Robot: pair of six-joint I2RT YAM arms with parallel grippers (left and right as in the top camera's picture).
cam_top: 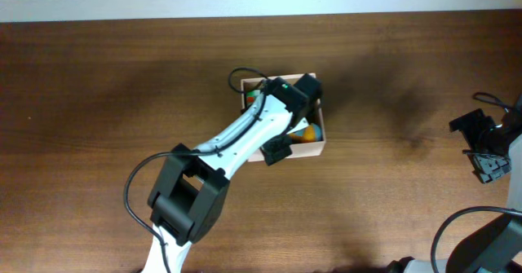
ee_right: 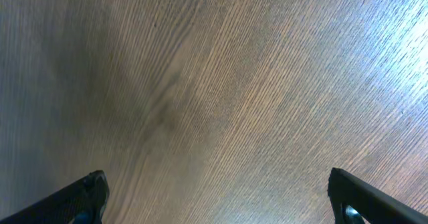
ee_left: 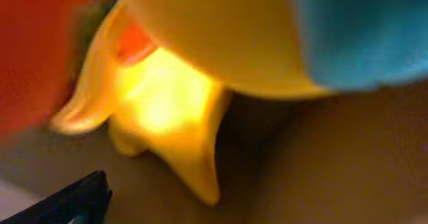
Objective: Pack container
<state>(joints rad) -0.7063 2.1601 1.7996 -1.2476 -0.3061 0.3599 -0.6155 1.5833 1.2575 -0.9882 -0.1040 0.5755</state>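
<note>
Container lies near the centre of the tabletop, slightly toward the far edge. The left gripper reaches down into it from above, jaws spread wide and grasping nothing. Its wrist view shows a blurred yellow toy close ahead. The right gripper hovers well apart from the container, near the right edge, jaws released and empty.

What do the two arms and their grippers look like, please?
The left arm has a white link between bulky black joints, black cables looping beside it and a small green spot near the wrist. The right arm is also white and black. The right gripper has black fingers.
</note>
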